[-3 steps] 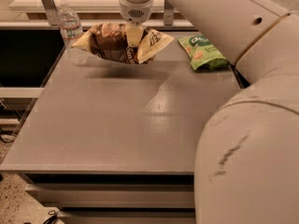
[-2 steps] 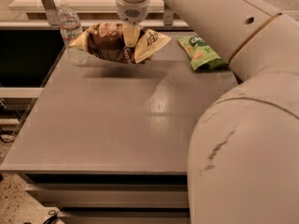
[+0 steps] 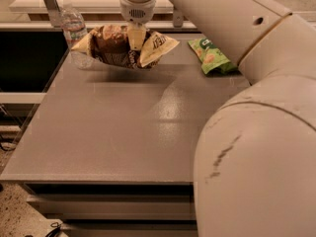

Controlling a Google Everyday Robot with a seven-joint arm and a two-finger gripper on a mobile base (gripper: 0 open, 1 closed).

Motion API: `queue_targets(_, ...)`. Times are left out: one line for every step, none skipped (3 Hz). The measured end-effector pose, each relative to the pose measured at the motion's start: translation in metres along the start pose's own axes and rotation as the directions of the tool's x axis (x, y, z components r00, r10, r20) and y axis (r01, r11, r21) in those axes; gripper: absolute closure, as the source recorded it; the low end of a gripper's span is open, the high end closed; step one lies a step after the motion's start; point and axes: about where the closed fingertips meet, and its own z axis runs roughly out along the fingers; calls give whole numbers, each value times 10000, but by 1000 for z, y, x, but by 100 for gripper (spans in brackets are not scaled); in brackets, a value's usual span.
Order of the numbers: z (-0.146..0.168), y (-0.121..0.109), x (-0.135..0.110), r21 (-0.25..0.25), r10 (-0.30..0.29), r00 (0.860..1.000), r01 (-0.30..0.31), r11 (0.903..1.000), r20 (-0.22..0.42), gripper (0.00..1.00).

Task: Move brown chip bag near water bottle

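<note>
The brown chip bag [image 3: 118,47] hangs in the air at the back left of the grey table [image 3: 123,127], casting a shadow on the tabletop below. My gripper [image 3: 136,38] comes down from above and is opening at the bag's upper middle. The water bottle [image 3: 75,33] stands upright at the table's back left corner, just left of the bag and partly behind its cream end.
A green snack bag [image 3: 213,56] lies at the back right of the table. My large white arm [image 3: 256,132] fills the right side of the view. A shelf rail runs behind the table.
The gripper has carried the chip bag slightly further left, toward the water bottle. The bottle and green bag have not moved.
</note>
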Motion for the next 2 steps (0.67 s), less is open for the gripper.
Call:
queue_targets(-1, 0, -1, 0, -28, 10000, 28, 10000, -25, 12)
queue_targets(-1, 0, -2, -24, -92, 10000, 92, 10000, -28, 0)
